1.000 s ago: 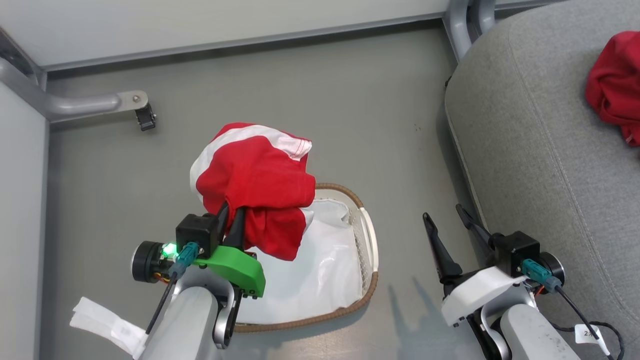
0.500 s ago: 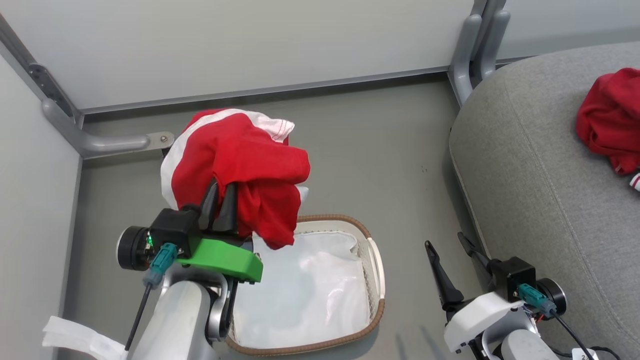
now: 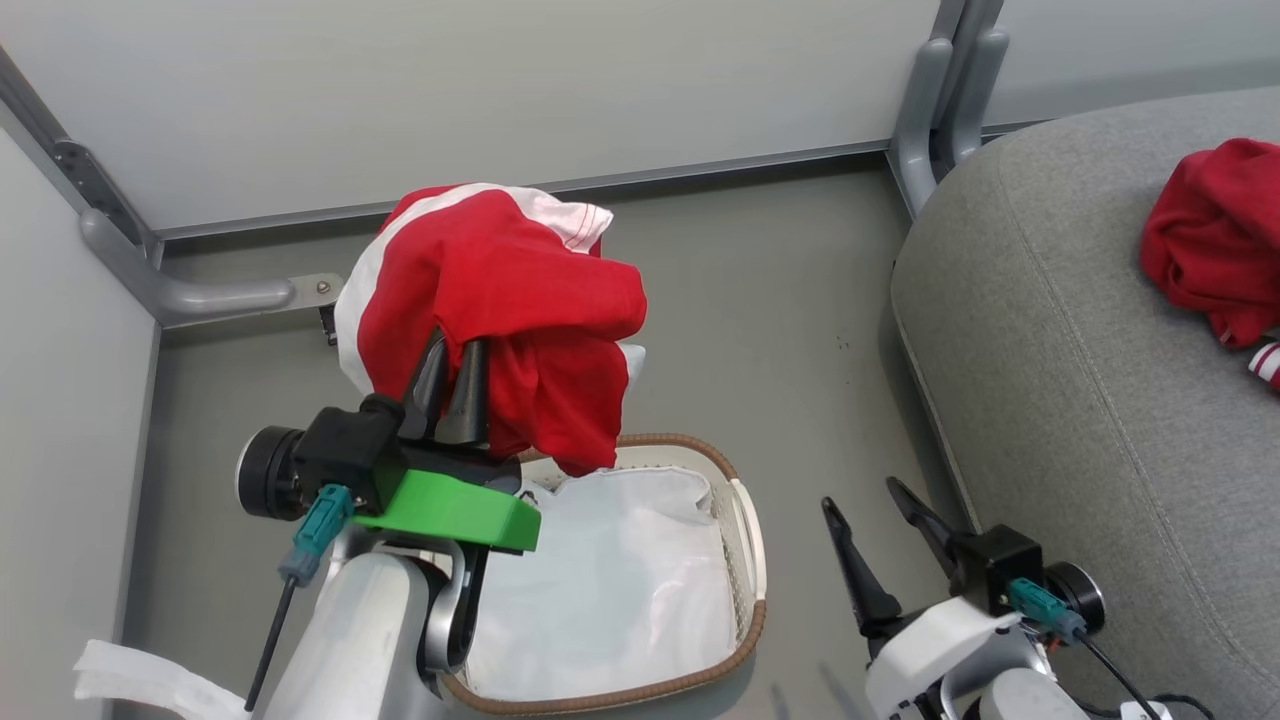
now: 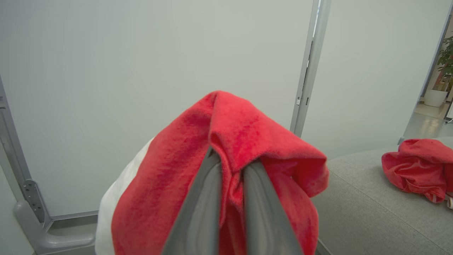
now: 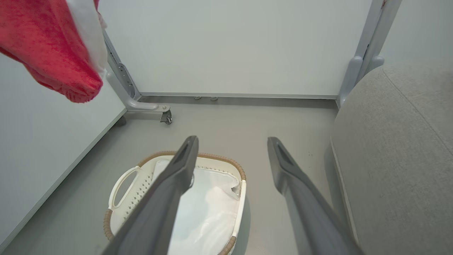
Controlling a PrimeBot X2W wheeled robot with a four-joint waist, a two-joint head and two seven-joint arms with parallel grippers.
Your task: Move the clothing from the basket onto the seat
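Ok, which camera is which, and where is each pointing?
Head view: on the head, looking down at floor, basket and seat; shows left gripper shut on the held garment and open right gripper.
Left wrist view: on the left wrist, facing the wall panels and seat; its own fingers clamp the held garment.
Right wrist view: on the right wrist, angled down at the basket; its fingers stand apart.
Shared: head and left wrist views both catch the second garment on the seat.
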